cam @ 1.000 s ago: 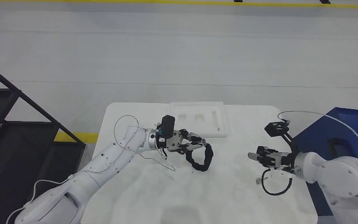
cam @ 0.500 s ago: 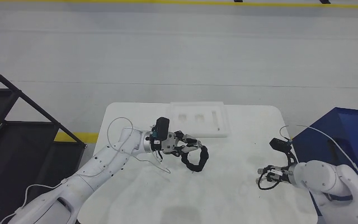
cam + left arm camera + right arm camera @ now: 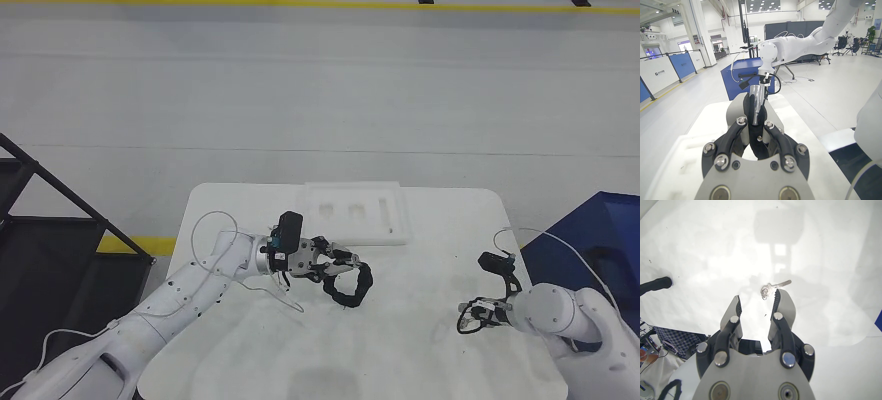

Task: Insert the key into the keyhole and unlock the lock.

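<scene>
Top view: L gripper sits just 12 o'clock of table ctr, fingers clamped on the lock. The lock's black cable loop hangs toward 5 o'clock from the gripper, over the tabletop.

L wrist view: L gripper has both fingers pressed vs. the black cable. The chrome cylinder sticks out past the fingertips, slightly tilted, its end pointing toward the R gripper farther off.

Top view: R gripper is at approx 3 o'clock of table ctr, well apart from the lock.

R wrist view: R gripper is part open w/ nothing btwn the fingers, low over the white top. Key lies flat on the table just past the fingertips, bow near the gap, blade running behind one fingertip. Can't tell if that tip touches it. Key not yet picked up, not in the lock.

Foam tray lies at the table's 12 o'clock edge, apart from both grippers. Blue box stands off the table at 3 o'clock.
</scene>
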Robot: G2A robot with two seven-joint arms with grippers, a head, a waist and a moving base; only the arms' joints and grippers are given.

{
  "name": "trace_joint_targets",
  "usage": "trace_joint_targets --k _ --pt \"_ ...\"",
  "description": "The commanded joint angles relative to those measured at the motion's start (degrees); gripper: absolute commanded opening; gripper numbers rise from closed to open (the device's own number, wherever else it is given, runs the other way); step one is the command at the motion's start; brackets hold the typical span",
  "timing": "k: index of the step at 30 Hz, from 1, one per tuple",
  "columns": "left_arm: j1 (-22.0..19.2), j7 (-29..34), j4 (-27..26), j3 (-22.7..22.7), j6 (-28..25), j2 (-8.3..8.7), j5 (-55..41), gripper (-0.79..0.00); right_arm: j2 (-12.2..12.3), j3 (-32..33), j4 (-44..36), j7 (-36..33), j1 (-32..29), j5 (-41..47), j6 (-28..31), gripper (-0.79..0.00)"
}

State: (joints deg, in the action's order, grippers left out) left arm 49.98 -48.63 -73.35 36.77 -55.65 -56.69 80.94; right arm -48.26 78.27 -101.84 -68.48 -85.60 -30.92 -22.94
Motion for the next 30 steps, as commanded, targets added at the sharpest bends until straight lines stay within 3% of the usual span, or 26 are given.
trace_joint_targets --k 1,13,30 --pt "-0.08 -0.14 0.07 -0.13 0.14 0.03 -0.04 -0.785 0.0 0.03 -0.05 -0.02 -0.03 0.03 0.0 -0.456" --pt "-0.19 -0.69 0.06 -0.47 0.69 0.05 0.03 -0.785 0.0 0.03 -0.05 -0.02 -0.03 0.03 0.0 -0.425" --pt "-0.19 -0.69 0.06 -0.47 0.69 0.05 0.03 -0.785 -0.69 -1.42 5.94 2.14 -0.49 4.93 0.43 -0.483"
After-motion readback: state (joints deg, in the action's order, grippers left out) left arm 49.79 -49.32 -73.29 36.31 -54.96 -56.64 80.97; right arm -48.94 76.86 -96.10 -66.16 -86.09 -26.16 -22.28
